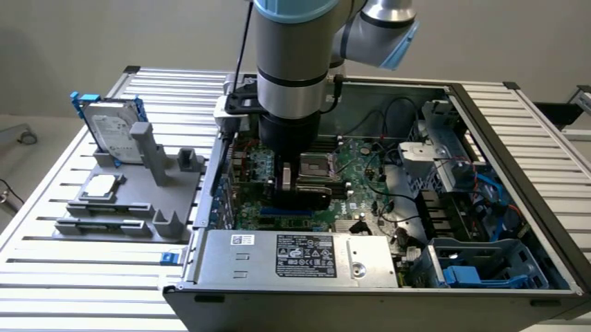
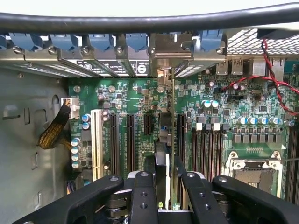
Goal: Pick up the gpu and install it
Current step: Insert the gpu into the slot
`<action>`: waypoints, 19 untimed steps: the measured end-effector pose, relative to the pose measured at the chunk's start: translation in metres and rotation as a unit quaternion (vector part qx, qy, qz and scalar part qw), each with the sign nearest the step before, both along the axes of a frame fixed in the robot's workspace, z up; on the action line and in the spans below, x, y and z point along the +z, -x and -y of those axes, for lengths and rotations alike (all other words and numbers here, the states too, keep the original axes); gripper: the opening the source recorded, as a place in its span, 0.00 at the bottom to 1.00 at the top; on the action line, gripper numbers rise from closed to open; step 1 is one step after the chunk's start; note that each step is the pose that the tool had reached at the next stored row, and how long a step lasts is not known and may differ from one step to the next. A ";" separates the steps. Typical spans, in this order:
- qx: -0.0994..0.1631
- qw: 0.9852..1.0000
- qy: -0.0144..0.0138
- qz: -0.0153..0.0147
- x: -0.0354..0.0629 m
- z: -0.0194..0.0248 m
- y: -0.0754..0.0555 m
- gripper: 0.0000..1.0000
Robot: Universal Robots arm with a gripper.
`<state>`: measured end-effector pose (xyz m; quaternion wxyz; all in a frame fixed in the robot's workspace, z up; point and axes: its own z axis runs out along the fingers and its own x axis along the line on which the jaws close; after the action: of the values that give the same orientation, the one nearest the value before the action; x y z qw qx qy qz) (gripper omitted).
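Gripper (image 2: 163,182) is clamped tight on the gpu (image 1: 305,195), holding it upright and edge-on over the motherboard's (image 2: 224,107) expansion slots, bracket toward the motherboard's back edge, so pickup looks done, while seating and letting go look not yet finished.

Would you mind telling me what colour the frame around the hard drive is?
Blue; the frame around the hard drive shows best in the exterior view.

The slatted metal desk (image 1: 83,277) carries an open computer case (image 1: 369,308) across its middle, a grey holder block (image 1: 120,207) toward the edge at the exterior view's left, and a small blue piece (image 1: 168,257) just beside the case.
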<state>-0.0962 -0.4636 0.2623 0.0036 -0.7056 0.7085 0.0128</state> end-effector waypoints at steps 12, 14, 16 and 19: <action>0.009 1.000 0.000 0.000 0.0000 -0.0001 -0.001 0.26; 0.009 1.000 0.000 0.000 0.0000 -0.0003 -0.001 0.26; 0.009 1.000 0.000 0.000 0.0000 -0.0004 -0.002 0.26; 0.009 1.000 0.000 0.001 0.0000 -0.0006 -0.001 0.26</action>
<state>-0.0947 -0.4630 0.2623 0.0039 -0.7120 0.7021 0.0125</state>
